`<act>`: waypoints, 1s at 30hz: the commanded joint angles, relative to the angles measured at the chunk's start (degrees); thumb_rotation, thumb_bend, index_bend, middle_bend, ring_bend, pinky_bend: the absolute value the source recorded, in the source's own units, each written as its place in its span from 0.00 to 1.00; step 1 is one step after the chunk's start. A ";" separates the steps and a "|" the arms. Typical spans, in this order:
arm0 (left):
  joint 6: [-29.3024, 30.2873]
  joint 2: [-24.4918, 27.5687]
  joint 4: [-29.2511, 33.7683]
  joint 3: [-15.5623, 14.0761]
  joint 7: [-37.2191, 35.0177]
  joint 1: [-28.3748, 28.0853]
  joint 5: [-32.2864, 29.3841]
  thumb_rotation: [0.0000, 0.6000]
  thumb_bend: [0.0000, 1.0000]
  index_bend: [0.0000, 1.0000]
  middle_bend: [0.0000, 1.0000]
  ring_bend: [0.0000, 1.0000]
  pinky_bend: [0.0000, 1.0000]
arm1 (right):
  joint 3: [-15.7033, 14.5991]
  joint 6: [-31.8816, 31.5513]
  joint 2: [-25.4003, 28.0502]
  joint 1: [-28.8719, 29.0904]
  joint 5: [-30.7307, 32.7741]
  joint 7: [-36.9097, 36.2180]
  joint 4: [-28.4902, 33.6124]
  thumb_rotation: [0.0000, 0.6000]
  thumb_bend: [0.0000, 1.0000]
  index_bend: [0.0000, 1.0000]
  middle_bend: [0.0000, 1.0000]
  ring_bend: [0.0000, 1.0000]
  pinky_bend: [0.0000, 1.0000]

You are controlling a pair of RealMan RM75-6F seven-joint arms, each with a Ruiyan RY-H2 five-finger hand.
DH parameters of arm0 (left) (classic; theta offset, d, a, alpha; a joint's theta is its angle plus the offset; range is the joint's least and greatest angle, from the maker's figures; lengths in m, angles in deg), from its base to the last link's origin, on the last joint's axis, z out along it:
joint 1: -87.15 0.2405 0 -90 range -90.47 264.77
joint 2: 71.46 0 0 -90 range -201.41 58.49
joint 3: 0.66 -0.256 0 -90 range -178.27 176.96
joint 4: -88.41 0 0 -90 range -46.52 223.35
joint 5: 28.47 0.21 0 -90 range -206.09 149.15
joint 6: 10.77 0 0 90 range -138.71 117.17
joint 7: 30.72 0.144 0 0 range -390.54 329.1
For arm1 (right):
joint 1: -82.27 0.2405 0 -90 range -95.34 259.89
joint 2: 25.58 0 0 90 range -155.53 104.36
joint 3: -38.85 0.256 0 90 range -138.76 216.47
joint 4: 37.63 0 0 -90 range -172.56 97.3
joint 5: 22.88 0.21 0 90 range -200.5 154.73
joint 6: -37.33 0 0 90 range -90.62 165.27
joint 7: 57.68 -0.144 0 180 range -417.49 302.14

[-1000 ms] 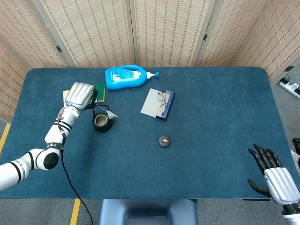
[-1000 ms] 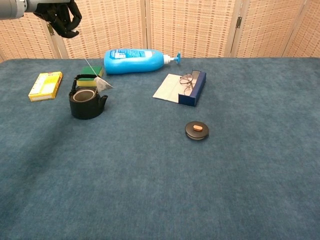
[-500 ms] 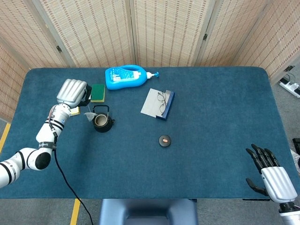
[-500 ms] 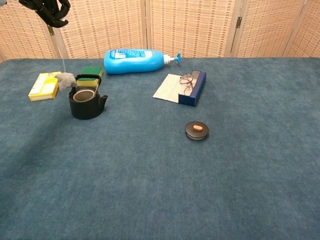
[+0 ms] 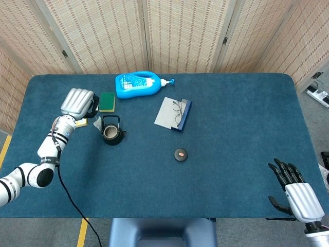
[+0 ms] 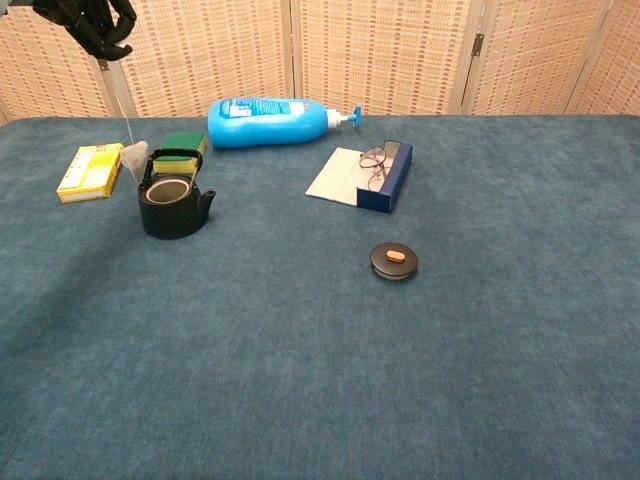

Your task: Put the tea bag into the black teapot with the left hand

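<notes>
The black teapot stands lidless at the left of the blue table, its handle upright. A pale tea bag dangles on a thin string just left of the pot's rim, level with the handle. My left hand holds the string from high above, up and left of the pot. My right hand hovers at the table's near right corner, fingers spread, holding nothing.
A yellow box lies left of the pot, a green sponge behind it. A blue bottle lies at the back. A glasses case with spectacles sits mid-table, a round black lid in front of it.
The tea bag swung from the pot's right side over to its left as my left hand moved left and up. The right hand barely shifted.
</notes>
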 commanded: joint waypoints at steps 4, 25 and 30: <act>-0.26 0.04 -0.08 -0.58 -0.17 0.20 0.85 1.00 0.53 0.70 1.00 1.00 1.00 | -0.51 0.30 0.73 0.37 -0.87 -1.74 -0.39 1.00 0.32 0.00 0.00 0.00 0.00; 1.48 -0.33 5.09 -2.21 1.75 0.72 2.19 1.00 0.53 0.70 1.00 1.00 1.00 | -0.96 -1.48 1.04 -0.09 -2.61 -2.65 -0.99 1.00 0.32 0.00 0.00 0.00 0.00; 1.64 -2.58 4.23 -3.31 1.54 0.89 4.19 1.00 0.53 0.70 1.00 1.00 1.00 | -1.25 -2.37 1.06 -0.39 -3.64 -2.63 -1.07 1.00 0.32 0.00 0.00 0.00 0.00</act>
